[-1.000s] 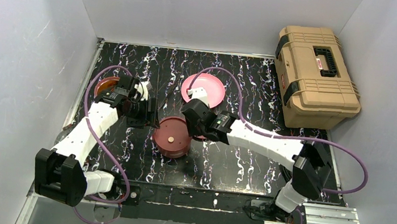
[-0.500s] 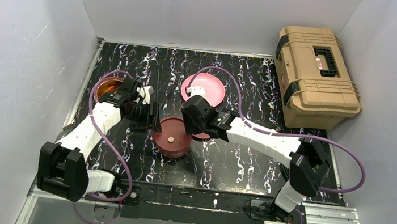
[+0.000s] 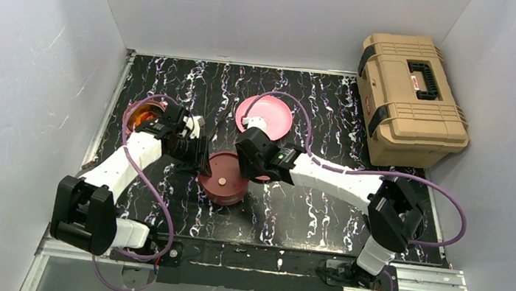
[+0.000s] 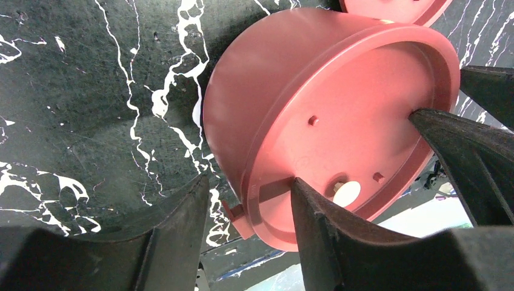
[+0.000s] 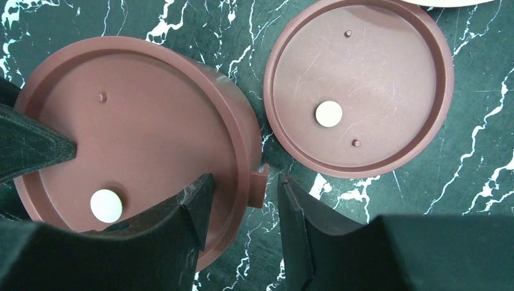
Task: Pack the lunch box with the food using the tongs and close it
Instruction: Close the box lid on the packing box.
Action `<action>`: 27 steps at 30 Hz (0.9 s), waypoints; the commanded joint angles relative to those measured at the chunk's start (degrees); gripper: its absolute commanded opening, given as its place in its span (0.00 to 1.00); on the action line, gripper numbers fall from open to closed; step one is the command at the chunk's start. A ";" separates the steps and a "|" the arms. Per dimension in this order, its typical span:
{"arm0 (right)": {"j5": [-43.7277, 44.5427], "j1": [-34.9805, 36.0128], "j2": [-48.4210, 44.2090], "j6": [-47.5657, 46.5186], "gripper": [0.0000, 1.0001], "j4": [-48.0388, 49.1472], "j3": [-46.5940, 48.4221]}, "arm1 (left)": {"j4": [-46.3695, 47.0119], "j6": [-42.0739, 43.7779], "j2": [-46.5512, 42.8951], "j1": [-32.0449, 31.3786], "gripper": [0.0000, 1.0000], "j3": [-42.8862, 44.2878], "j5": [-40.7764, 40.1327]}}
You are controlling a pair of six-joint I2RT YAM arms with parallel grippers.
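Lunch box bowl (image 3: 223,178), maroon, flat lid on with the pale dot showing: sits on the worktop (image 3: 334,103) left of centre, nearer the near edge than the far one. Both my hands are on it from opposite sides.

Left hand (image 4: 250,180): about half open, astride the bowl's left rim. One finger (image 4: 176,236) is outside the wall and the other (image 4: 327,230) lies over the lid's edge. A narrow gap seems to show at the outer finger, so I cannot tell whether I am pinching.

Right hand (image 5: 245,178): also about half open, astride the right rim. The bowl's small side tab (image 5: 259,185) stands between my fingers. I cannot tell whether they press it.

Loose lid (image 5: 360,85): flat maroon disc with a pale centre dot, lying flat just right of the bowl and apart from it, mostly under my right wrist in the top view.

Second bowl (image 3: 142,111): near the left edge of the worktop, behind my left forearm, with orange food (image 3: 138,117) inside.

Tongs (image 3: 224,118): a faint thin dark line on the marble between the second bowl and the pink plate (image 3: 268,113). Neither hand touches them.

The pink plate is beyond my right hand, toward the far edge. Tan toolbox (image 3: 409,97): far right corner.
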 commanded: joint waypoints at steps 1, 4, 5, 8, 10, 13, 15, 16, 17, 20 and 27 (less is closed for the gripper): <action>0.06 0.35 0.60 2.26 0.51 -2.90 -3.33 | -4.32 1.45 3.22 -0.76 0.47 -1.99 -8.92; 0.45 0.66 0.63 2.99 0.50 -3.71 -5.09 | -4.37 0.88 4.08 -0.86 0.46 -2.23 -8.81; 0.91 0.75 0.52 3.12 0.49 -4.27 -5.23 | -4.33 0.74 4.11 -0.89 0.46 -2.25 -8.90; 2.62 0.80 -0.38 2.61 0.49 -5.39 -4.84 | -3.78 0.87 3.08 -0.94 0.46 -2.27 -9.07; 3.09 0.80 -1.19 1.58 0.50 -5.35 -3.95 | -3.84 1.19 1.97 -0.90 0.49 -1.77 -9.43; 2.70 0.80 -2.41 -0.07 0.51 -4.29 -2.08 | -3.84 1.50 -0.02 -0.83 0.54 0.05 -8.87; 2.33 0.80 -3.04 -1.23 0.52 -3.37 -0.79 | -4.11 1.52 -1.05 -0.89 0.61 2.24 -9.24; 2.42 0.80 -3.47 -1.80 0.53 -2.72 -0.18 | -4.41 1.59 -1.37 -0.85 0.64 3.95 -9.67; 2.59 0.80 -4.11 -2.28 0.54 -2.33 0.34 | -4.76 1.72 -1.67 -0.85 0.66 5.49 -10.32; 3.27 0.80 -6.18 -3.49 0.55 -1.28 1.26 | -6.02 2.47 -2.07 -0.90 0.72 10.26 -12.43; 5.98 0.43 -14.62 -6.47 0.64 0.55 -0.22 | -8.43 6.46 1.21 1.37 0.85 20.09 -20.97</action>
